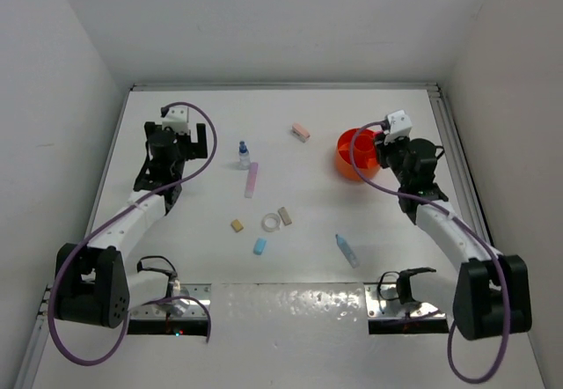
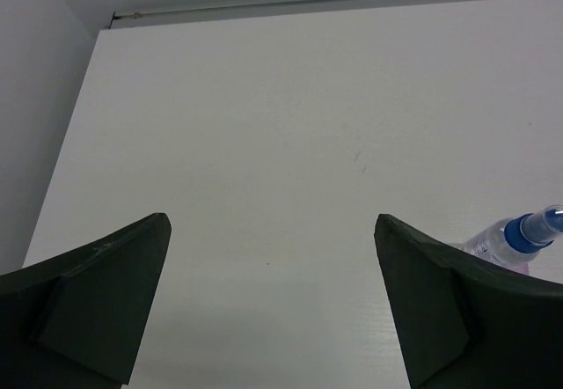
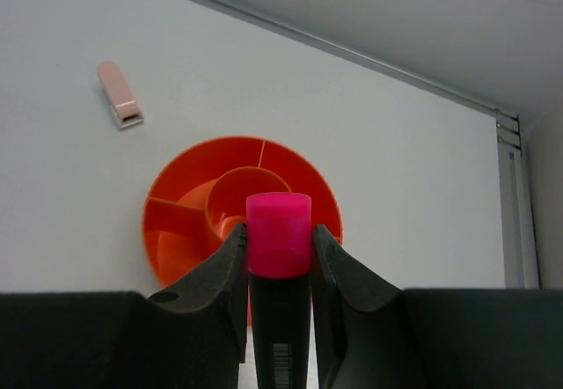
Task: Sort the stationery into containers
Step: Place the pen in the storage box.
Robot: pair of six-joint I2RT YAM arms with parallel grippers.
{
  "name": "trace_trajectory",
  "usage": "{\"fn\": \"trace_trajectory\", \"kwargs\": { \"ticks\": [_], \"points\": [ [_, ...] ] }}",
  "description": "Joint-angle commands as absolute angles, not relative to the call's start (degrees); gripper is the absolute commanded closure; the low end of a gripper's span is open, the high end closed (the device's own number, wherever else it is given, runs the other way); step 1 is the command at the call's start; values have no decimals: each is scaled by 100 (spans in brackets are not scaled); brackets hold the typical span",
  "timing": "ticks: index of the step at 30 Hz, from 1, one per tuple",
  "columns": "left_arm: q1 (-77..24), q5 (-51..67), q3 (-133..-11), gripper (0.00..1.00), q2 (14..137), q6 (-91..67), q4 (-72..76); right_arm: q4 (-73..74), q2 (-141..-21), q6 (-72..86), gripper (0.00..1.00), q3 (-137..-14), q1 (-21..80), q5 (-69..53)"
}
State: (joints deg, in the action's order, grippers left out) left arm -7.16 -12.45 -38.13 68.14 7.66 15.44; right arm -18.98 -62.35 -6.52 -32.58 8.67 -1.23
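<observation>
My right gripper (image 3: 279, 241) is shut on a marker with a bright pink end and black body (image 3: 279, 235), held above the round orange tub (image 3: 198, 195) with inner dividers; the tub also shows in the top view (image 1: 350, 156). My left gripper (image 2: 271, 226) is open and empty over bare table at the far left (image 1: 180, 147). On the table lie a blue-capped small bottle (image 1: 244, 154), a pale pink stick (image 1: 252, 179), a pink stapler (image 1: 301, 132), a tan block (image 1: 237, 225), a clear tape ring (image 1: 270, 223), a beige block (image 1: 285, 216), a blue block (image 1: 260, 246) and a light blue tube (image 1: 346, 250).
White walls enclose the table on three sides. A metal rail (image 1: 453, 156) runs along the right edge. The blue-capped bottle (image 2: 519, 233) lies just right of my left fingers. The pink stapler (image 3: 119, 95) lies left of the tub.
</observation>
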Motion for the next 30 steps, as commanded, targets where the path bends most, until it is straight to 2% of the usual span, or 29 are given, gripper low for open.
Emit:
{"fn": "trace_trajectory", "kwargs": {
  "ticks": [1, 3, 4, 8, 22, 30],
  "points": [
    [-765, -1248, -4025, 0, 6671, 782, 1723, -4582, -6599, -468, 100, -2998, 396, -1502],
    [-756, -1266, -4025, 0, 6627, 773, 1653, -5968, -7011, -46, 100, -2822, 81, -1704],
    [-756, -1257, -4017, 0, 6610, 739, 1644, -6238, -7135, 530, 100, -2839, 36, -1966],
    [-773, -1143, -4017, 0, 6618, 677, 1617, -7065, -7715, 1115, 100, -2979, -281, -2548],
    [-773, -1151, -4140, 0, 6759, 747, 1740, -8621, -8631, 1969, 100, -2207, -510, -2637],
    [-765, -1160, -4157, 0, 6829, 773, 1749, -8709, -9025, 1828, 100, -2206, -562, -2610]
  ]
}}
